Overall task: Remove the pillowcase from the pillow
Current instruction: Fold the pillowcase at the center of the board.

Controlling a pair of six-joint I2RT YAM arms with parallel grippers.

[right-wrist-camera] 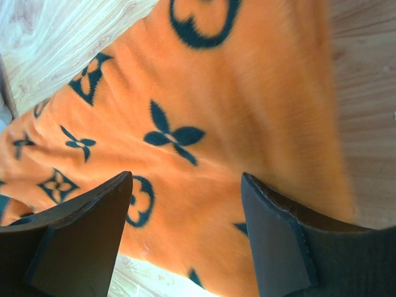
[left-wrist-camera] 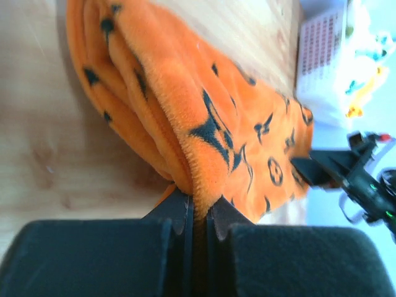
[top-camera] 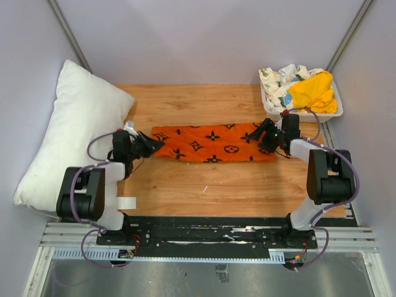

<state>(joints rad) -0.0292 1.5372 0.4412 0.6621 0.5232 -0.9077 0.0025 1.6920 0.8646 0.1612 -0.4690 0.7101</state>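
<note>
So the pillowcase is a fuzzy, plush-looking bright orange fabric with black flower, diamond and circle motifs. It's lying as a long, flattish, slightly rumpled strip across the middle of the light wooden table, stretched between the two arms. The pillow is plain white, plump and puffy, off at the left side leaning against the wall, with one corner close to the strip's left end, and the orange fabric isn't around it. The top view gives you the layout, plus a white bin in the far right corner holding a crumpled yellow cloth and a floral cloth, but the fingers are too small there to read. The left wrist view is where it gets clear: the left gripper has its black fingers pinched nearly together on a folded edge of the orange fabric. Several layers are bunched right at the tips, and you can see the short fleecy pile along the fold. That view also catches the other arm at the far end of the strip. The right wrist view shows the right gripper with its wedge-shaped dark fingers spread wide over the case's flat printed surface; can't tell if the tips actually touch the cloth.
</note>
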